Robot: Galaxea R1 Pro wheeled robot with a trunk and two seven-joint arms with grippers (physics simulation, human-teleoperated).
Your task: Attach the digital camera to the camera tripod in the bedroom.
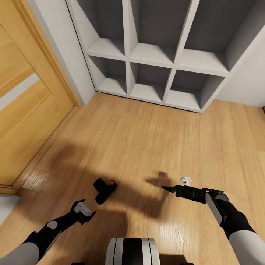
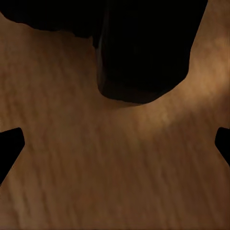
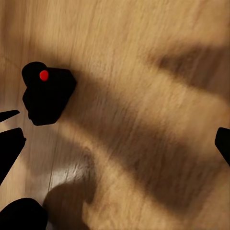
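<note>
Black digital camera (image 1: 105, 190) on floor; both grippers' fingers (image 2: 9, 143) wide, empty.

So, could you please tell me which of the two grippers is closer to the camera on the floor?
The left gripper: its fingers sit just short of the digital camera on the wood floor, while the right gripper is farther off.

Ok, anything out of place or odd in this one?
Yes: the digital camera lies on the bare wood floor in front of the robot, not on any support. The left gripper hovers just short of it, fingers apart. The white shelf unit holds nothing.
</note>
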